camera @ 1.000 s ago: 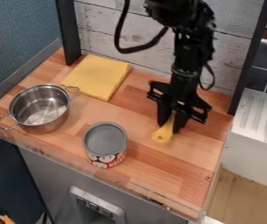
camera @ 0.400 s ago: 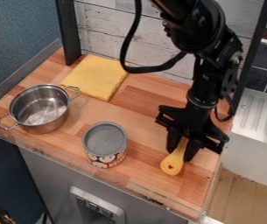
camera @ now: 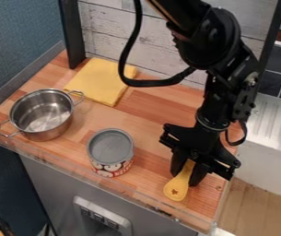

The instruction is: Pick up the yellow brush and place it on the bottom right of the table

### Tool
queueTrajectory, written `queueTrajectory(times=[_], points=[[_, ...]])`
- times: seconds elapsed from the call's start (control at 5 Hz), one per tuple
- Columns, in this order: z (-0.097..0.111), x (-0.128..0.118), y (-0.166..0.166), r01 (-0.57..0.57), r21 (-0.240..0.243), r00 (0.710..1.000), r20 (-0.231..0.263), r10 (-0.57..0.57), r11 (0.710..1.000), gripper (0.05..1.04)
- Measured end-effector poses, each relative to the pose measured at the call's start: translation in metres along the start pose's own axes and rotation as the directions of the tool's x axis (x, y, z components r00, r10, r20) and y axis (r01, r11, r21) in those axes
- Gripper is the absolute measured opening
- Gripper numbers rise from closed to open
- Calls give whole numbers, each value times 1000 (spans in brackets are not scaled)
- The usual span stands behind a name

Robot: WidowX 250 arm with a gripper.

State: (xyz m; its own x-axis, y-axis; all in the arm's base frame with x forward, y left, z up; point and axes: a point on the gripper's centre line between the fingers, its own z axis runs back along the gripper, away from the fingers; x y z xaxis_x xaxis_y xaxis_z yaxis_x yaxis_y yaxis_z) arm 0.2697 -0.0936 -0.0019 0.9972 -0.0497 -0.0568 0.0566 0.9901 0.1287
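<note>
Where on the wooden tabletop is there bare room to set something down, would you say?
Bare wood lies mid-table, between the yellow cloth, the can and the gripper, with a narrower strip between pot and can. It is crowded at lower right, around the yellow brush.

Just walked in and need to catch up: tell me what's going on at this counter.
A robot arm's gripper has the yellow brush between its fingers, over the bottom right part of the wooden table. The can, the pot and the yellow cloth sit farther left.
</note>
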Motion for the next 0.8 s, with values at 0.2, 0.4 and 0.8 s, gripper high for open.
queueTrajectory(times=[0.2, 0.4, 0.8], points=[[6, -2, 0, 7, -34, 1000, 14, -6, 999, 697], [20, -1, 5, 2, -56, 999, 39, 0, 998, 968], [44, -8, 14, -3, -78, 998, 69, 8, 997, 1001]])
